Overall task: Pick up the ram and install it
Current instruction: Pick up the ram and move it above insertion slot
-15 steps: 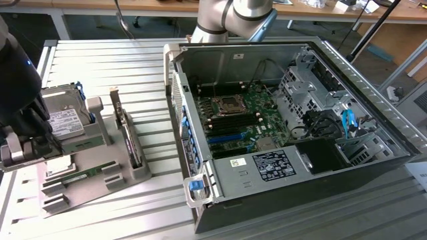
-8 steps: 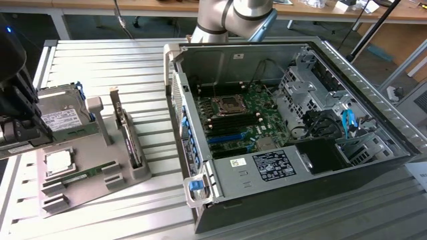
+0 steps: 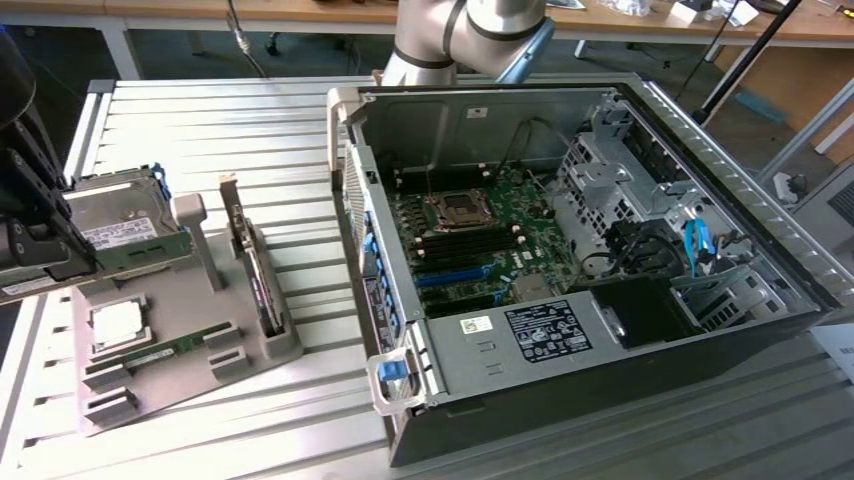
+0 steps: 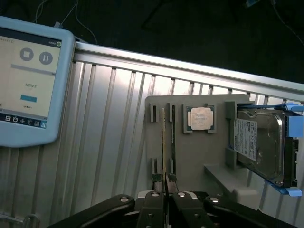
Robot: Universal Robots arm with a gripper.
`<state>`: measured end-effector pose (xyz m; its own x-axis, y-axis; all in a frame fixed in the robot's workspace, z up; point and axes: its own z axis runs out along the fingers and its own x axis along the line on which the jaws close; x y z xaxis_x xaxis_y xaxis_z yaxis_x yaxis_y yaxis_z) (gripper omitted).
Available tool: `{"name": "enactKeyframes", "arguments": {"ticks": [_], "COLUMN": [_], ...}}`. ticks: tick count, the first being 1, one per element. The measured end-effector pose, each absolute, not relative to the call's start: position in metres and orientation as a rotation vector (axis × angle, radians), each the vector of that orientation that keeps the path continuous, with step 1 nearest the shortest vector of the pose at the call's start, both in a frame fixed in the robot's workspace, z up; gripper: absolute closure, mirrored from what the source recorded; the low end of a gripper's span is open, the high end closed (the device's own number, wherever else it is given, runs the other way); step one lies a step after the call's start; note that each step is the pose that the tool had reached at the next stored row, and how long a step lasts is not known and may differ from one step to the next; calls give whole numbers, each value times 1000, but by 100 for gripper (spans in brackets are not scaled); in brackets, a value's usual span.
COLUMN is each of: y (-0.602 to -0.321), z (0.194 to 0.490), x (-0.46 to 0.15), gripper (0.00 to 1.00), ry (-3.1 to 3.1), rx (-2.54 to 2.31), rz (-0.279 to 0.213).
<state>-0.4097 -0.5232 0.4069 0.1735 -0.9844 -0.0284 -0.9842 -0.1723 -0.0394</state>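
Ram (image 4: 164,142), edge-on, pinched in end effector (image 4: 164,184)

Long, thin ram (image 4: 164,137), edge-on, one end between the claw (image 4: 164,181) tips

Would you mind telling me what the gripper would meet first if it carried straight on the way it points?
Probably the grey holder, near its slots beside the processor chip; the ram clamped in the gripper would touch first, though depth is unclear.
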Motion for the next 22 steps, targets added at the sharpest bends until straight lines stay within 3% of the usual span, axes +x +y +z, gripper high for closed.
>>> {"name": "enactKeyframes", "arguments": {"ticks": [22], "y": [-523], "z": [407], "x": [-285], "gripper": [87], "ry": [1989], "rx": [-2369], "rz": [-6]}}
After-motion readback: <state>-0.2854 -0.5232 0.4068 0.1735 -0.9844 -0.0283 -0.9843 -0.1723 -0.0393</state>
